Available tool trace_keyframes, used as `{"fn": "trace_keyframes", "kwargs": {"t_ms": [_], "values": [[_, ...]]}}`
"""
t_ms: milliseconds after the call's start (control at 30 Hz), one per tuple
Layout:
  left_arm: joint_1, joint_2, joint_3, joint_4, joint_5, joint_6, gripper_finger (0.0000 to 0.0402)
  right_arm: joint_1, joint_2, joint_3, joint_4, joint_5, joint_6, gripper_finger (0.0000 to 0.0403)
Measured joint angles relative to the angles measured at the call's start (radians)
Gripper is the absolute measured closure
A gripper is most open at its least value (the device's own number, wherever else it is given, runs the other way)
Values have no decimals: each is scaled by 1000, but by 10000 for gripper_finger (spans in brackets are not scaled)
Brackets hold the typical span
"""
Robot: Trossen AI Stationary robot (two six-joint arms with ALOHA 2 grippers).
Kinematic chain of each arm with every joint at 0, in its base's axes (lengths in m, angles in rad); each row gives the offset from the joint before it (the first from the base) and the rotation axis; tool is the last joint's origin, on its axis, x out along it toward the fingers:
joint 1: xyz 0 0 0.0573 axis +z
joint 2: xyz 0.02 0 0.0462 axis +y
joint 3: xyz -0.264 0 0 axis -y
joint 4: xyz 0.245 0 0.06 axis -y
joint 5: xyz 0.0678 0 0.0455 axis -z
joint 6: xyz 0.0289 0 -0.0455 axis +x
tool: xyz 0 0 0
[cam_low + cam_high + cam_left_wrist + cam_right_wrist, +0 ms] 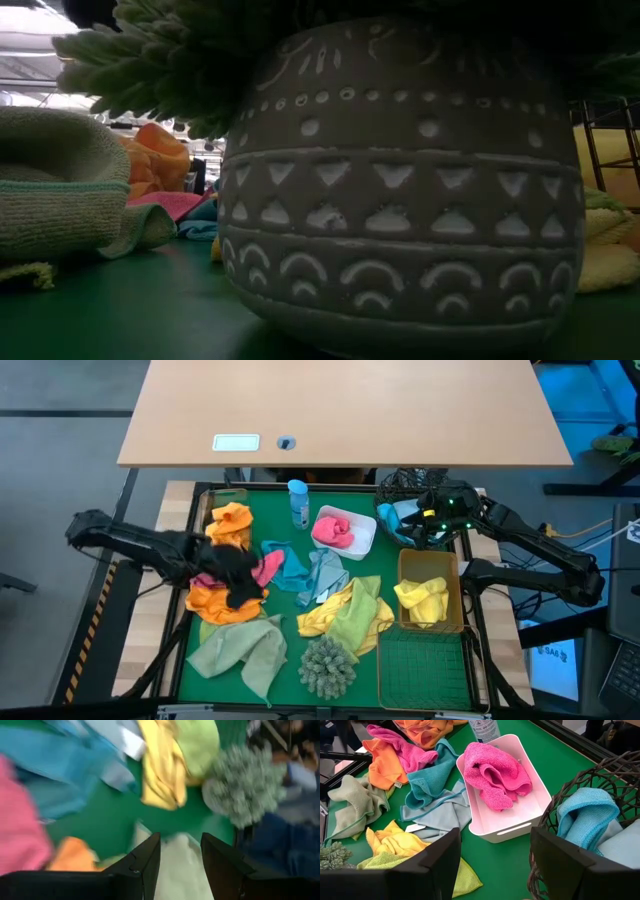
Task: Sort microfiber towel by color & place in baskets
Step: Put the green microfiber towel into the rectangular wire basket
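Towels litter the green table (pixel 365 575); a patterned grey pot (pixel 400 190) sits at six o'clock. The left hand (pixel 180 865) hovers released at nine o'clock. The right hand (pixel 492 865), released, is beside the black wire basket (pixel 570 785) at two o'clock.

No text can be read on the green table; the label on the bottle (pixel 298 503) beside the white tub (pixel 366 541) is too small to read.

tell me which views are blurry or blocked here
Left wrist view: motion-smeared, the yellow towel and shaggy plant soft-edged. Low view: mostly blocked by a patterned pot close to the lens, dim. High view and right wrist view: sharp, the pink towel in the white tub evenly lit.
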Motion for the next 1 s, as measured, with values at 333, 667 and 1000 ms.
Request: {"fn": "trace_keyframes", "kwargs": {"t_ms": [333,667,1000], "values": [[-197,192,0,141,-56,-62,266,0,0,0,3,0,0,166],[-276,283,0,248,-129,-65,266,0,0,0,3,0,0,166],[-328,341,0,242,-233,-64,266,0,0,0,3,0,0,166]]}}
